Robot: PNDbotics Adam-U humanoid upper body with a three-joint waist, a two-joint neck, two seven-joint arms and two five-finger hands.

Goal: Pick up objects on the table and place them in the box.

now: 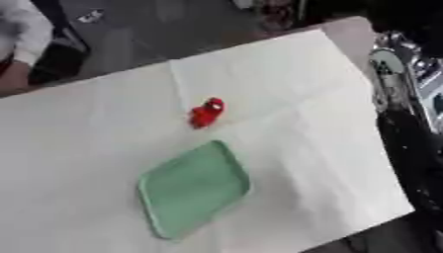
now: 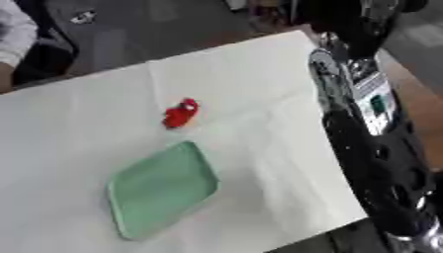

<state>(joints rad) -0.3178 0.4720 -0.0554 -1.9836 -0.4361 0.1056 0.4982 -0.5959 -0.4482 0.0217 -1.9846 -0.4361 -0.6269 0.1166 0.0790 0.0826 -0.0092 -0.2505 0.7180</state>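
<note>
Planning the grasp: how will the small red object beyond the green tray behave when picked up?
The red object looks small, so probably light. Its lumpy, uneven outline suggests it would tip rather than roll. It lies on the white cloth, clear of the green tray, so a push might drag cloth.

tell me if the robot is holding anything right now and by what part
Nothing is held. The red toy lies alone on the white cloth; only the right arm shows.

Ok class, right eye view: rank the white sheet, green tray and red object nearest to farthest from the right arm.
1. white sheet, right edge by the right arm.
2. green tray and red object, further left: too close to call.
</note>
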